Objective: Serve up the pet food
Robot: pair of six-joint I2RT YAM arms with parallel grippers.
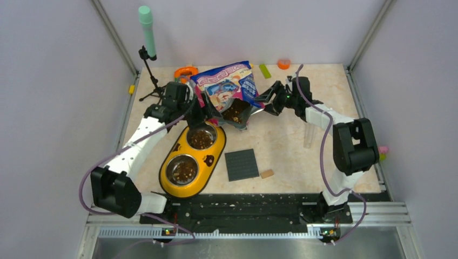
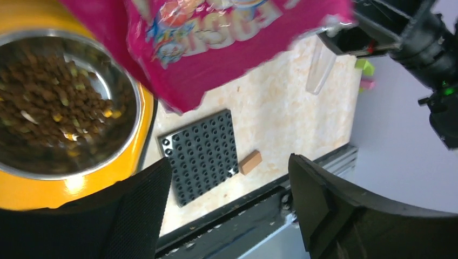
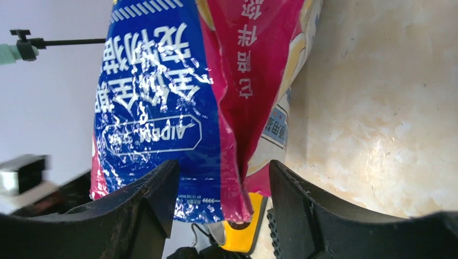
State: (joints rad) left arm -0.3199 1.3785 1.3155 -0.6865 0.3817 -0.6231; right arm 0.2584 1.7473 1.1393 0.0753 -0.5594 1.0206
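Loose pet food [image 1: 236, 112] sat in the mouth of the soft, probably slippery bag [image 1: 229, 83] by the far bowl [image 1: 201, 138]; I would hold the bag by its edges. The left gripper [image 2: 231, 164] was spread and empty. The right gripper [image 3: 224, 167] stood around the bag, its grip unclear.

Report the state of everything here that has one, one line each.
bag: open, tipped over, kibble showing at its mouth
far bowl: holds kibble
near bowl: holds kibble
left hand: open, holding nothing
right hand: astride the bag's edge; grip unclear
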